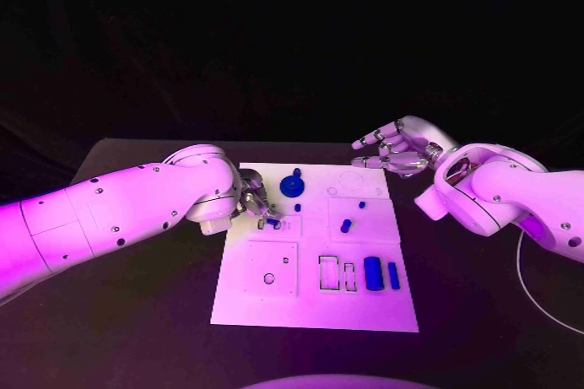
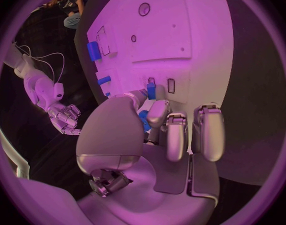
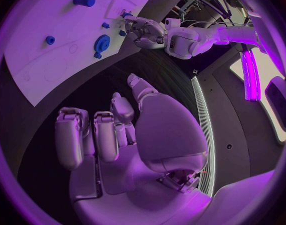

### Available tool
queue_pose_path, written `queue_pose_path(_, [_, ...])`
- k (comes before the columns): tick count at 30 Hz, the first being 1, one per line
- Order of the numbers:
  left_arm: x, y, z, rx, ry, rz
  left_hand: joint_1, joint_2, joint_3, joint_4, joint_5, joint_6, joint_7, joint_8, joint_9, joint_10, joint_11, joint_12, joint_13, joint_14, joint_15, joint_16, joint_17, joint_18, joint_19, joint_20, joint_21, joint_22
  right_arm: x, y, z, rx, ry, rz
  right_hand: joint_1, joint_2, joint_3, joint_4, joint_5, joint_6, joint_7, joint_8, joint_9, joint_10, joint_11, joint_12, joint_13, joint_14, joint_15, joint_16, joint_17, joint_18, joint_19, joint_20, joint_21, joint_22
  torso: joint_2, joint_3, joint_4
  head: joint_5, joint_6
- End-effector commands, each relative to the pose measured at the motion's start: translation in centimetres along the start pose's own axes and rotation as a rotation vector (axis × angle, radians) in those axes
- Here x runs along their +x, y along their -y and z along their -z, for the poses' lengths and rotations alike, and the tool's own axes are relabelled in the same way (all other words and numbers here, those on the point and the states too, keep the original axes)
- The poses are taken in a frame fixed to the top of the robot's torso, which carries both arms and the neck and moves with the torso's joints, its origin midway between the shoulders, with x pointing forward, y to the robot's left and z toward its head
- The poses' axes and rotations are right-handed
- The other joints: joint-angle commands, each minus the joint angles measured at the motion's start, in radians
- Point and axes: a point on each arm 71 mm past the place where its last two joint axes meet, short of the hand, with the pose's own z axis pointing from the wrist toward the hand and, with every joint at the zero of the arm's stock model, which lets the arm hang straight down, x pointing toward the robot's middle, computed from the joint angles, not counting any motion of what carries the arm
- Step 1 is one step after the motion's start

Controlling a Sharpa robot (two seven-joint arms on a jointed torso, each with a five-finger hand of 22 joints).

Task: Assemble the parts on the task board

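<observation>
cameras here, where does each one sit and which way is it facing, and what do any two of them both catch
Head view: on the robot's head, looking down at the task board; both white arms enter, left hand over the board, right hand off its far corner.
Left wrist view: behind the left hand, facing along the board; a small blue part sits between its fingers.
Right wrist view: behind the right hand, facing across the table.
Shared: head and right wrist views both show the blue gear.

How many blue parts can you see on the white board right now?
8, maybe more under the left hand: gear, peg beside it, two by the fingers, two pegs mid-right, block and bar near the front.
</observation>
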Motion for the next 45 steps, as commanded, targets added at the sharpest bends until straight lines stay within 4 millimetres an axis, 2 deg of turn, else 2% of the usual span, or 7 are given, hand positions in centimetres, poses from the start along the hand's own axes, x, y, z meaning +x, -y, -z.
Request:
queue_pose_path(1, [0.05, 0.09, -0.09, -0.013, 0.008, -0.023, -0.009, 0.003, 0.167, -0.162, 0.005, 0.005, -0.008, 0.003, 0.0, 0.007, -0.003, 0.006, 0.001, 0.103, 0.004, 0.003, 0.263, -0.02, 0.036, 0.003, -0.001, 0.119, 0.22, -0.04, -0.01, -0.005, -0.019, 0.006, -0.007, 0.002, -0.004, 0.004, 0.004, 0.007, -0.002, 0.002, 0.001, -0.007, -0.001, -0.005, -0.001, 0.074, 0.0, -0.004, 0.132, -0.001, -0.006, -0.001, -0.006, 0.013, 0.001, -0.0006, -0.0009, 0.001, -0.002])
queue_pose_path(25, [0.9, 0.12, -0.49, -0.042, -0.036, -0.089, -0.022, -0.001, 0.182, -0.171, 0.004, 0.005, -0.008, 0.006, 0.005, 0.008, -0.002, 0.006, 0.0, 0.103, 0.004, 0.003, 0.263, -0.02, 0.037, 0.003, -0.001, 0.12, 0.4, -0.06, -0.05, -0.007, -0.033, 0.006, -0.009, 0.001, -0.006, 0.005, 0.004, 0.007, -0.002, 0.002, 0.001, -0.007, -0.001, -0.004, -0.001, 0.074, 0.0, -0.004, 0.132, -0.001, -0.007, -0.001, -0.006, 0.012, 0.0, -0.0001, -0.0011, 0.004, -0.009])
queue_pose_path(45, [0.92, 0.12, -0.49, -0.058, -0.028, -0.106, -0.06, -0.009, 0.213, -0.191, 0.026, 0.009, -0.011, 0.02, 0.02, 0.009, -0.005, -0.002, -0.01, 0.103, 0.003, 0.003, 0.263, -0.021, 0.039, 0.002, 0.002, 0.126, 0.46, -0.07, -0.05, -0.006, -0.038, 0.006, -0.009, 0.001, -0.006, 0.005, 0.004, 0.007, -0.002, 0.002, 0.001, -0.007, -0.001, -0.004, -0.001, 0.074, 0.0, -0.004, 0.132, -0.001, -0.007, -0.001, -0.006, 0.012, 0.001, 0.0003, -0.0009, 0.005, -0.015])
